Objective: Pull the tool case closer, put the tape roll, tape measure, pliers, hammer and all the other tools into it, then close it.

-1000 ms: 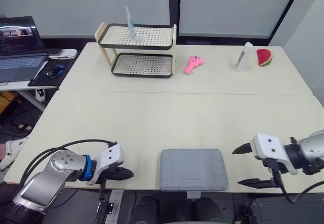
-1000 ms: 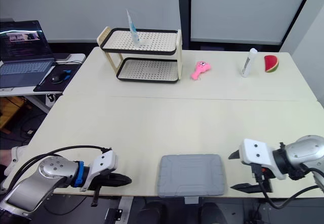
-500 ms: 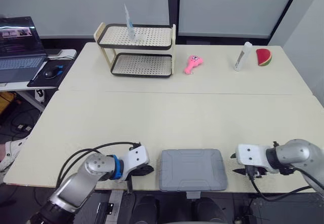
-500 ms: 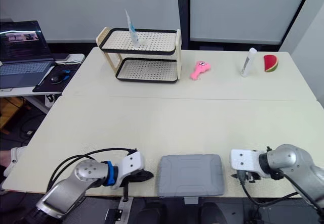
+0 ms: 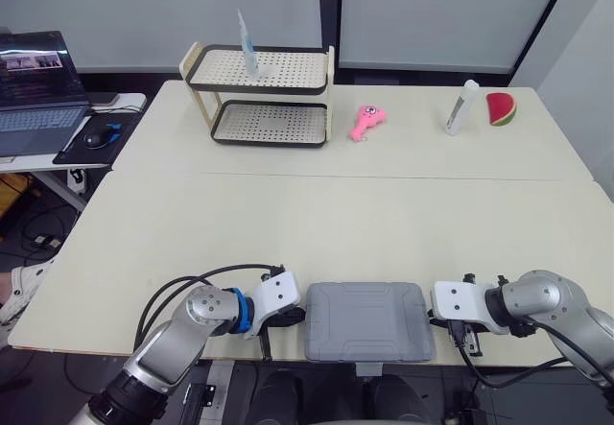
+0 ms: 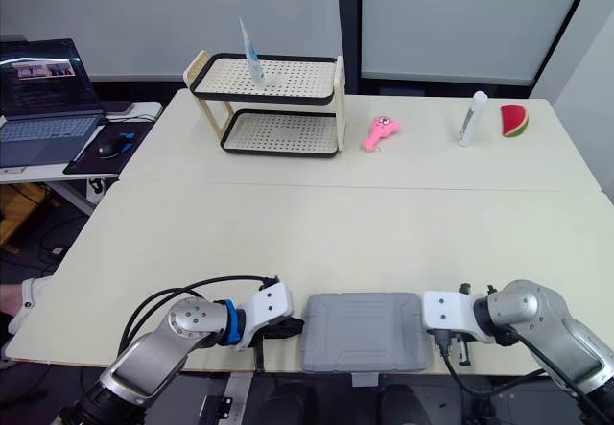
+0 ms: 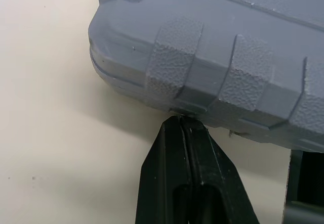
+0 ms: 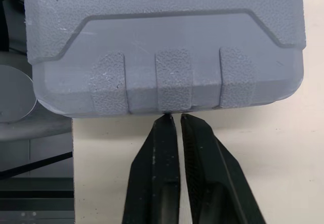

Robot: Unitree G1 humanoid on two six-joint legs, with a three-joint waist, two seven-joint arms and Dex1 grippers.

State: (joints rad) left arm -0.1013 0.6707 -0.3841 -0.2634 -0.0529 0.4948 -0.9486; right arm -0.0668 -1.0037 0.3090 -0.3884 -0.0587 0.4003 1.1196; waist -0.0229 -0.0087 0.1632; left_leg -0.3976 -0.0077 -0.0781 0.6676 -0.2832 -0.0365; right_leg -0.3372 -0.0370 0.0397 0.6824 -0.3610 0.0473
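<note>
1. The tool case lies flat and closed at the near edge of the worktop, midway between the two arms.
2. It is a grey, textured plastic case. Its long axis runs left to right, and one long side faces the robot.
3. The left gripper is at the case's left short side. Its fingers are pressed together, and their tips touch the lower edge of that side under a ribbed patch.
4. The right gripper is at the case's right short side. Its fingers are drawn almost together with a thin slit between them, and the tips meet the wall below the middle of three ribs.
5. Neither pair of fingers pinches anything.
6. Well apart at the far side of the worktop stand a two-tier rack, a pink toy, a white tube and a watermelon slice.
7. A laptop sits on a side desk to the left.
</note>
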